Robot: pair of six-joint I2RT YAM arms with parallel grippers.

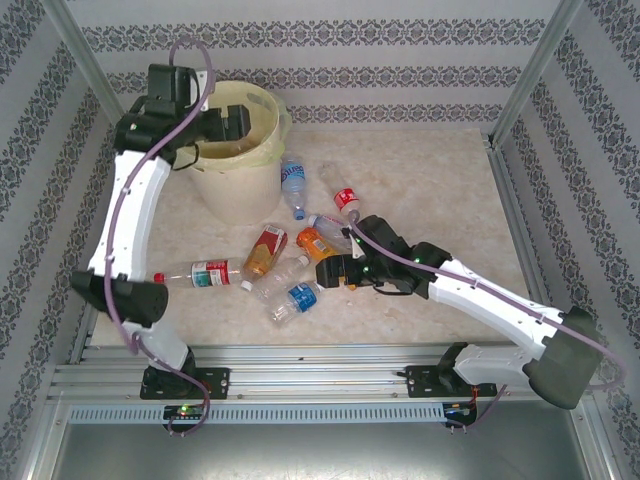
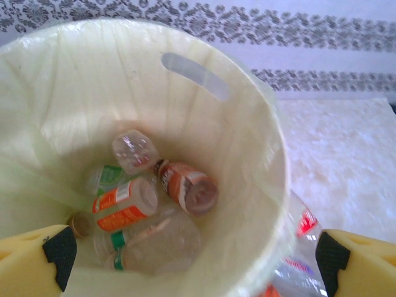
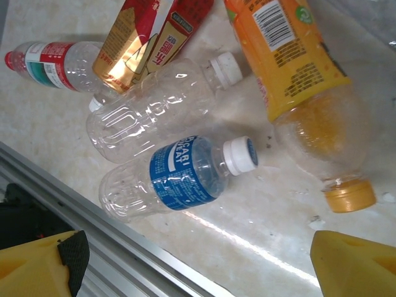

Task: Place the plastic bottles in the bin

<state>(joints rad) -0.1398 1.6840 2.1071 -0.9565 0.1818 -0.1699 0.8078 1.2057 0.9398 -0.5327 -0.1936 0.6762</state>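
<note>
- My left gripper point(image 1: 232, 122) hangs over the mouth of the bin point(image 1: 240, 190). The fingers are spread wide with nothing between them.
- The bin stands upright at the 11 o'clock corner of the table point(image 1: 440, 180), with a pale bag lining it.
- The left wrist view looks down into the bin, where five bottles lie at the bottom.
- The orange-label bottle point(image 2: 120, 207) is near the centre.
- The brown-label bottle point(image 2: 185, 185) lies against it at 2 o'clock.
- The bare clear bottle point(image 2: 133, 150) is at 12 o'clock.
- The green-label bottle point(image 2: 105, 176) is at 10 o'clock, partly hidden.
- The green-banded bottle point(image 2: 145, 244) is at 6 o'clock.
- My right gripper point(image 1: 332, 272) sits low over the middle of the table. Its fingers are wide apart and hold nothing.
- In the right wrist view, the blue-label bottle point(image 3: 185, 176) lies on its side just ahead of my fingers, with its white cap pointing to 3 o'clock.
- The unlabelled bottle point(image 3: 161, 105) touches it on the 12 o'clock side.
- The orange bottle point(image 3: 303, 80) lies at 2 o'clock, cap towards 5 o'clock.
- The red-and-gold bottle point(image 3: 154, 31) is at 11 o'clock.
- The red-label bottle point(image 3: 49, 62) is at 10 o'clock and has a red cap.
- In the top view, two more bottles lie apart from this heap, towards 12 o'clock.
- The bottle by the bin point(image 1: 292, 180) is just beside the bin's wall.
- Another red-label bottle lies to its 3 o'clock.
</note>
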